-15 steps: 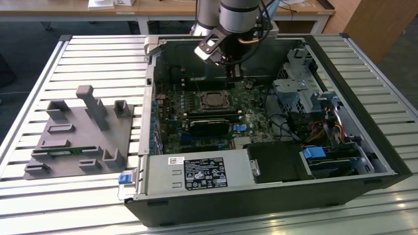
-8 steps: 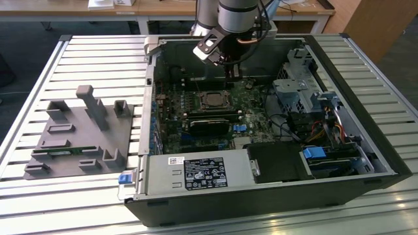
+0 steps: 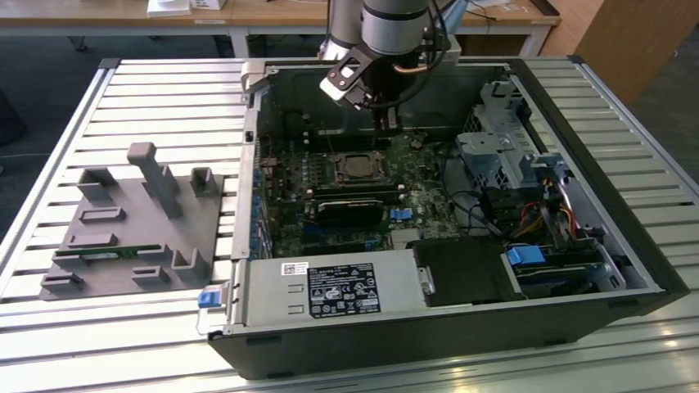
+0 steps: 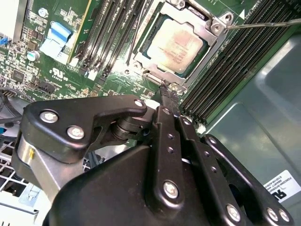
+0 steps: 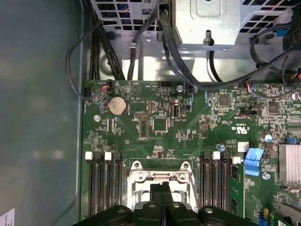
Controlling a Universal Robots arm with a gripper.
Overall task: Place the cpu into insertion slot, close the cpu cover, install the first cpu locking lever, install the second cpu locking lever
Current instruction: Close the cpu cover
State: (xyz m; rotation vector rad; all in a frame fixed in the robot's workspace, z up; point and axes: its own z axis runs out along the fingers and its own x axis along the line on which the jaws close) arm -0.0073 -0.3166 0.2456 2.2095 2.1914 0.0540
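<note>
Tool [image 4: 168,92] pinched narrow, one cpu [image 4: 175,44] seated under one closed cpu cover [image 4: 212,38]

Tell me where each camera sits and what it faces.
Exterior view: off the arm, high over the slatted table, looking down into the open computer case; the arm and gripper hang above the cpu.
Second wrist view: behind the gripper's linkage, facing the cpu in the insertion slot.
First wrist view: looking past the shut gripper onto the motherboard.
Shared: both wrist views show the gripper's tip at the insertion slot.
</note>
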